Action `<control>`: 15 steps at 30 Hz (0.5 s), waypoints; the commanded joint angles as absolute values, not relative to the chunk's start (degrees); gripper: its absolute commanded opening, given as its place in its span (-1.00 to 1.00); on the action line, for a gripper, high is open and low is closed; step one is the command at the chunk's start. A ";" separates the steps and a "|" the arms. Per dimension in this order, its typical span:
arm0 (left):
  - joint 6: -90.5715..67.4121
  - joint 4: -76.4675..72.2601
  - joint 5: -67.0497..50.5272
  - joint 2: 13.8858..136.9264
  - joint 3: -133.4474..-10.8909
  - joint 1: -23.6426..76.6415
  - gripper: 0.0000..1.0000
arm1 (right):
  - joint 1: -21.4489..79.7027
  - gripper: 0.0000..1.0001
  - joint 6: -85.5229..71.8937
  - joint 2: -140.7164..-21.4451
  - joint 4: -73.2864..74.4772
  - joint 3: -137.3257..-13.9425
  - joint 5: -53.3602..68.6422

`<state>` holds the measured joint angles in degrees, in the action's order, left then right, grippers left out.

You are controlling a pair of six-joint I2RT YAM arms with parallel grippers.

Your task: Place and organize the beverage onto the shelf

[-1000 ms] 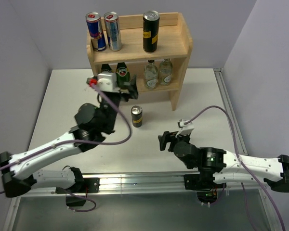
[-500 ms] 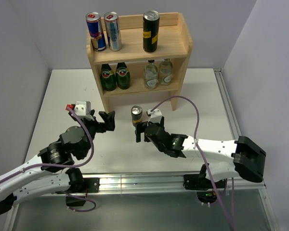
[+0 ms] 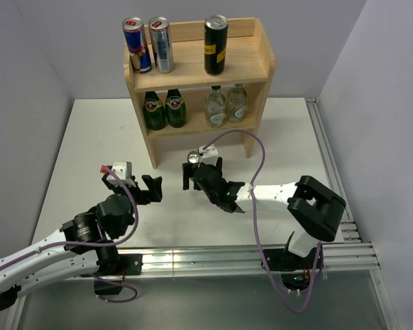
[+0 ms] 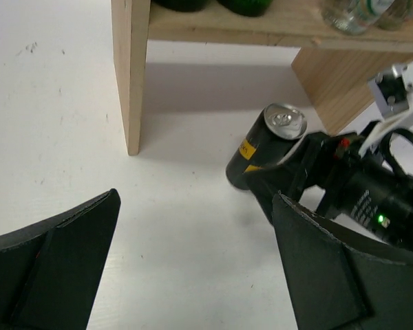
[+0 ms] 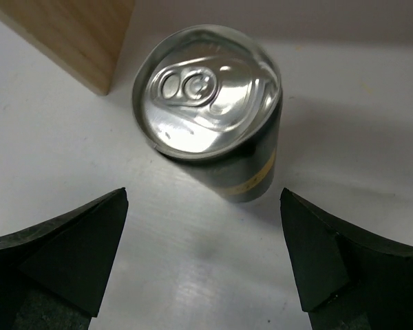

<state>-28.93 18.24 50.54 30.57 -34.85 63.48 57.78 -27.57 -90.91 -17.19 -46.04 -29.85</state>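
Observation:
A black-and-gold can (image 3: 193, 159) (image 5: 213, 137) (image 4: 268, 148) stands upright on the table in front of the shelf (image 3: 248, 65). My right gripper (image 3: 196, 176) (image 5: 204, 196) is open around this can, its fingertips on either side of the can's upper part and not touching it. My left gripper (image 3: 153, 189) (image 4: 196, 199) is open and holds nothing, to the left of the can. The shelf's top board carries two blue-and-silver cans (image 3: 136, 45) and a black-and-gold can (image 3: 215, 45). Two clear glass bottles (image 3: 215, 105) stand on the lower tier.
Two green bottles (image 3: 153, 110) stand at the left of the lower tier. The shelf's left side panel (image 4: 131, 75) reaches the table just beyond my left gripper. White walls close in the table at the left, back and right.
My right gripper has reached forward to the can on the table and opened wide. My left arm has drawn back from the shelf's lower tier toward the near left, still open.

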 commanded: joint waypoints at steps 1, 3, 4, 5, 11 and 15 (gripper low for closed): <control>-31.90 16.70 51.59 30.06 -32.79 63.72 0.99 | 55.90 0.97 -26.37 -94.03 -21.97 -49.66 -31.28; -32.34 16.61 51.59 29.45 -31.38 63.72 0.99 | 55.02 0.97 -26.10 -95.36 -22.94 -50.10 -31.81; -32.43 16.52 51.59 29.10 -31.03 63.72 0.99 | 54.76 0.97 -25.67 -95.97 -23.46 -50.10 -32.08; -32.08 16.09 51.42 28.13 -30.24 63.72 0.99 | 54.49 0.97 -25.40 -96.93 -24.68 -50.10 -32.34; -30.76 13.98 51.42 26.72 -28.74 63.72 0.99 | 53.61 0.96 -23.38 -102.29 -28.91 -51.68 -34.01; -30.06 12.31 50.98 27.77 -28.13 63.72 0.99 | 53.35 0.92 -23.03 -105.20 -30.41 -52.91 -36.12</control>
<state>-30.79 15.84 50.87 27.14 -29.08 63.48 53.69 -24.29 -103.66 -25.74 -50.30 -32.73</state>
